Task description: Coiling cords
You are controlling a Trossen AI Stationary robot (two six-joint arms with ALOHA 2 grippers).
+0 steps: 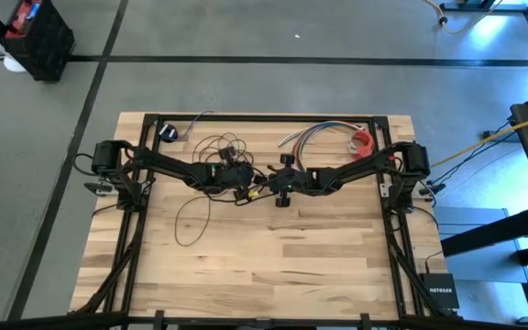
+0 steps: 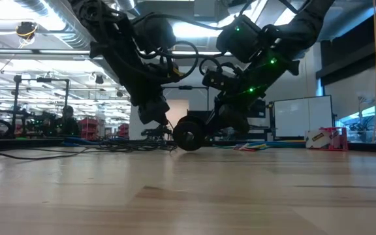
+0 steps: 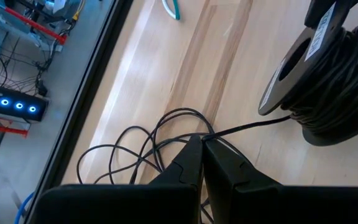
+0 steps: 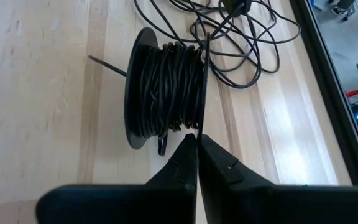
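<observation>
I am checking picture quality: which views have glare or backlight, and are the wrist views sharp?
Low view: bright ceiling lights behind leave both arms as dark shapes. High view: blue-white glare at the right edge. Left wrist view: cord sharp, left gripper slightly soft. Right wrist view: spool sharp, evenly lit.

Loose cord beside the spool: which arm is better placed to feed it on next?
Probably the left. Its end effector is shut on the cord leading to the spool; the right end effector sits shut at the spool's rim.

Matt black cords (image 3: 166, 134) on smooth pale wood table (image 3: 166, 68).
</observation>
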